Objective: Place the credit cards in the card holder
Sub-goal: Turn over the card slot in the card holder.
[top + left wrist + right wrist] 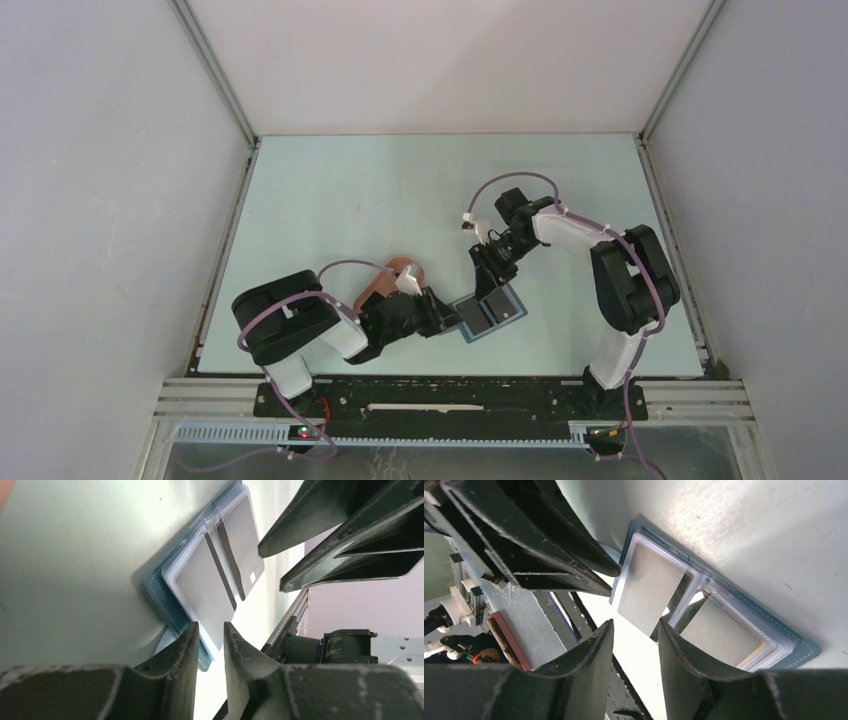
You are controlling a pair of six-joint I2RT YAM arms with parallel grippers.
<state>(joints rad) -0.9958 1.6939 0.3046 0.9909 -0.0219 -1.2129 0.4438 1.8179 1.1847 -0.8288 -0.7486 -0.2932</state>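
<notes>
Glare greys the cards (205, 580) in the open blue wallet (157, 595); left gripper (209, 632) nearly closed and right gripper (636, 632) part open beside it, apparently empty.

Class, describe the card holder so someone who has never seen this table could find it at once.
On the pale green table, look near the front edge, where the left gripper and right gripper converge. The card holder lies open there: a blue folding wallet with clear pockets. Its neighbour, the tray to its left, is pinkish and oval.
</notes>
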